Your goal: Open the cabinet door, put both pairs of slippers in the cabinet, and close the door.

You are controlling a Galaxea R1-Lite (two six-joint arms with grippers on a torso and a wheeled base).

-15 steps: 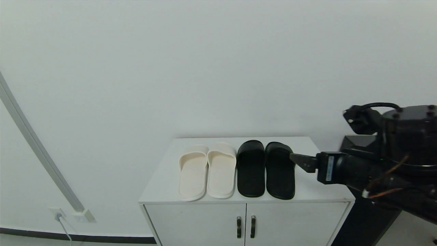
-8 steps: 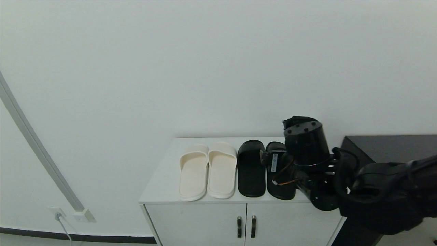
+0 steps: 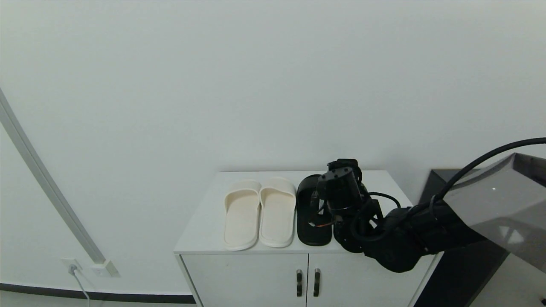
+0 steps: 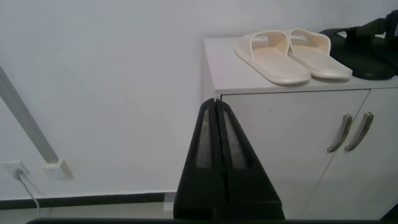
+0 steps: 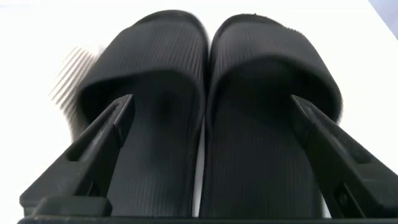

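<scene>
Your right hand (image 5: 211, 99) is spread wide above the black slippers (image 3: 312, 226) on top of the cabinet (image 3: 200, 234), a finger near each outer edge of the pair. The white slippers (image 3: 259, 213) lie just beside them on the cabinet top. Both cabinet doors (image 3: 247, 277) are closed. Your left hand (image 4: 215, 112), fingers pressed together, hangs in front of the cabinet, below its top.

cabinet top (image 3: 199, 232) | white slippers (image 3: 277, 213) | black slippers (image 3: 308, 219), side by side
</scene>
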